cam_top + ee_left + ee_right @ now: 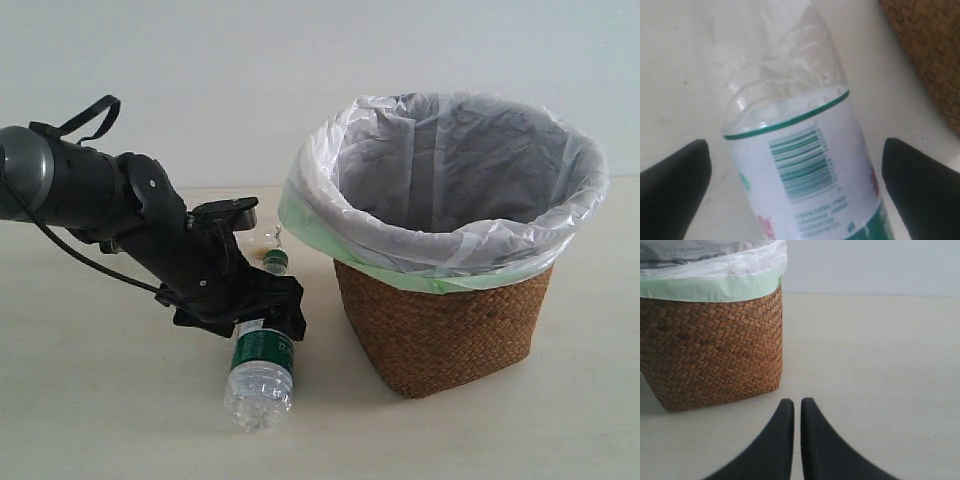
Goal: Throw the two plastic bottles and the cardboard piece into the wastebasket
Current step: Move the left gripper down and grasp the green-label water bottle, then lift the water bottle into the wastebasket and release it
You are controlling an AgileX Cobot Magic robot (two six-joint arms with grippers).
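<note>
Green btl (pixel 262 352): it's lying on the worktop (pixel 100 420) just left of the wastebasket, green cap (pixel 275 262) pointing toward the back wall, clear base toward the ext cam; white label (pixel 810 190) w/ barcode is facing the L wrist cam.
L claw (pixel 795 145): you're holding it spread, one finger (pixel 680 190) on each side of the btl's label, a gap showing on both sides.
Wastebasket (pixel 445 320): it's standing upright on the worktop, white/pale-green liner (pixel 450 250) folding over the rim; near the btl, not touching.
R claw (pixel 796 402): its fingers are sitting pressed together, wicker side near, apart.
</note>
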